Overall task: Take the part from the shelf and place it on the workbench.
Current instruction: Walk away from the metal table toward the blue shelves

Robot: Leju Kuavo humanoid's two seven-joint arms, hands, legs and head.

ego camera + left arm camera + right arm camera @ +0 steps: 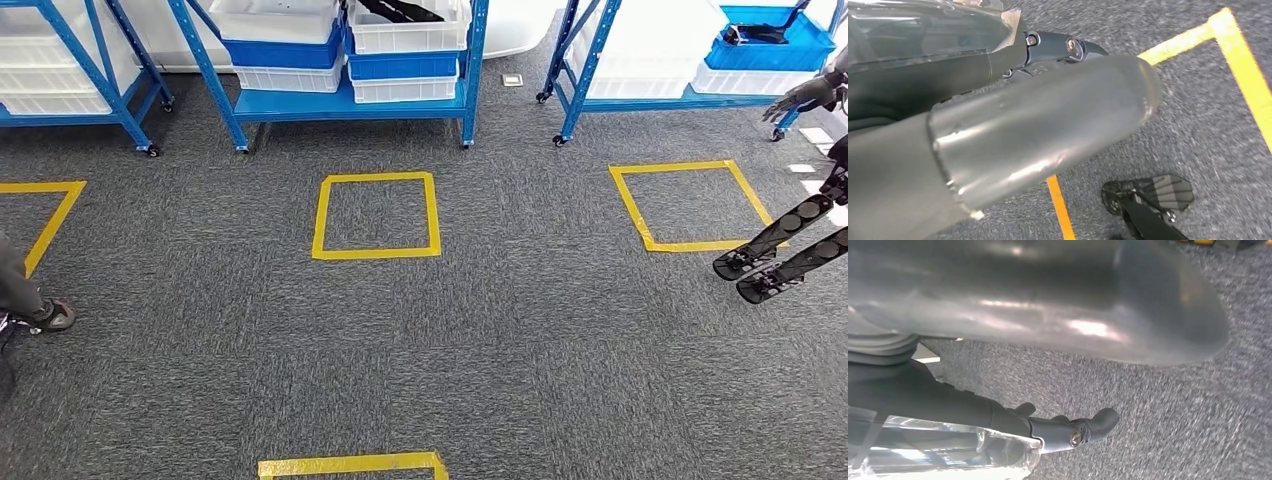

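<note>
Black parts lie in bins on the blue shelves at the far side of the floor: one in a white bin (400, 10) on the middle shelf (350, 105), another in a blue bin (765, 33) on the right shelf (650, 100). My left hand (1048, 125) hangs above the grey carpet, thick thumb in front and dark fingers (1058, 47) stretched out, holding nothing. My right hand (1048, 315) hangs the same way over the carpet, its dark fingers (1073, 432) nearly straight and empty.
Yellow tape squares mark the carpet, one ahead (376, 215), one to the right (690, 205), one near me (350, 465). Another robot (775, 260) stands at the right edge by the right shelf. A person's shoe (50, 315) is at the left edge.
</note>
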